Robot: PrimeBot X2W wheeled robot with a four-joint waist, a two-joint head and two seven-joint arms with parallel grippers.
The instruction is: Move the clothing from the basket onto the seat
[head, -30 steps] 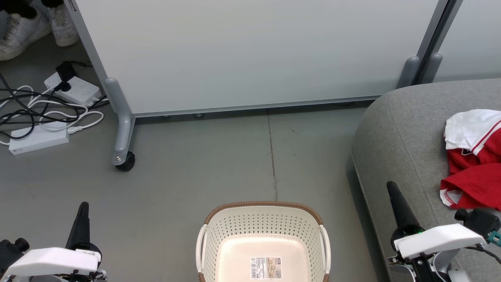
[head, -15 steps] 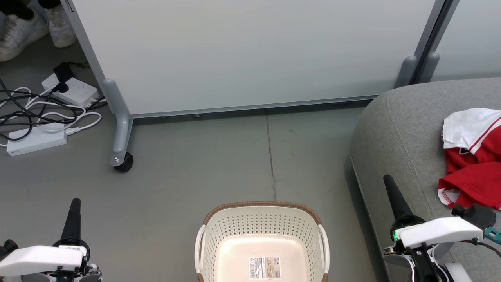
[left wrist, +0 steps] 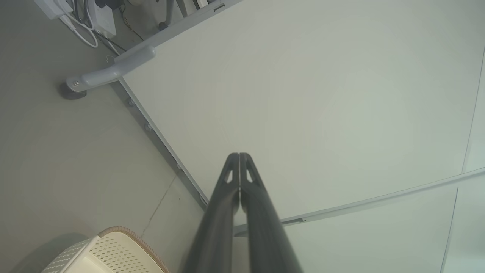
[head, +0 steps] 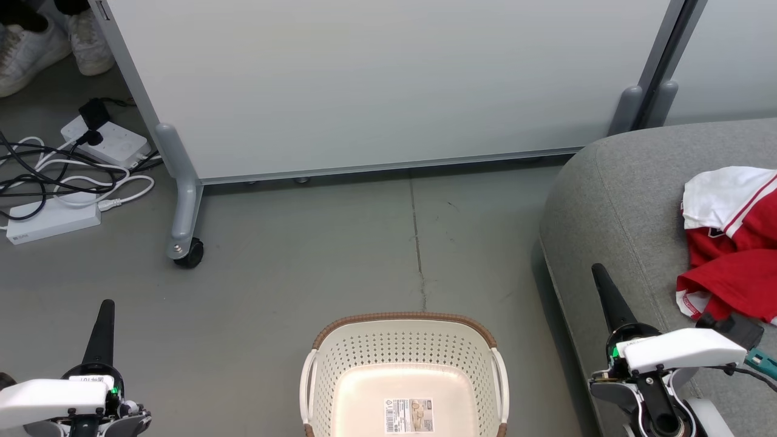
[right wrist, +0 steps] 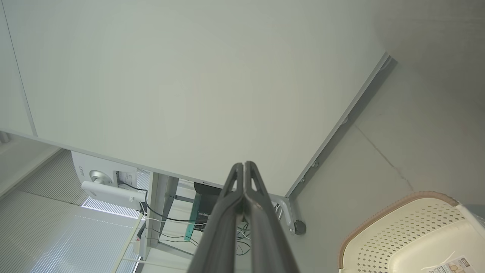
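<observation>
The white basket (head: 405, 355) with a brown rim stands on the floor at the bottom middle, with only a label on its bottom; its corner shows in the left wrist view (left wrist: 113, 250) and the right wrist view (right wrist: 413, 235). Red and white clothing (head: 731, 243) lies on the grey seat (head: 619, 194) at the right. My left gripper (head: 107, 303) is shut and holds nothing, left of the basket above the floor. My right gripper (head: 598, 268) is shut with nothing in it, over the seat's front edge, left of the clothing. Both pairs of fingers press together (left wrist: 239, 156) (right wrist: 244, 164).
A pale partition panel (head: 388, 85) on a wheeled grey leg (head: 182, 224) stands behind the basket. Power strips and tangled cables (head: 67, 176) lie on the floor at the far left. A person's white shoes (head: 36, 42) show at the top left corner.
The head view has shifted slightly. Both grippers have risen a little in the picture, the left one drifting left. Basket and clothing lie as before.
</observation>
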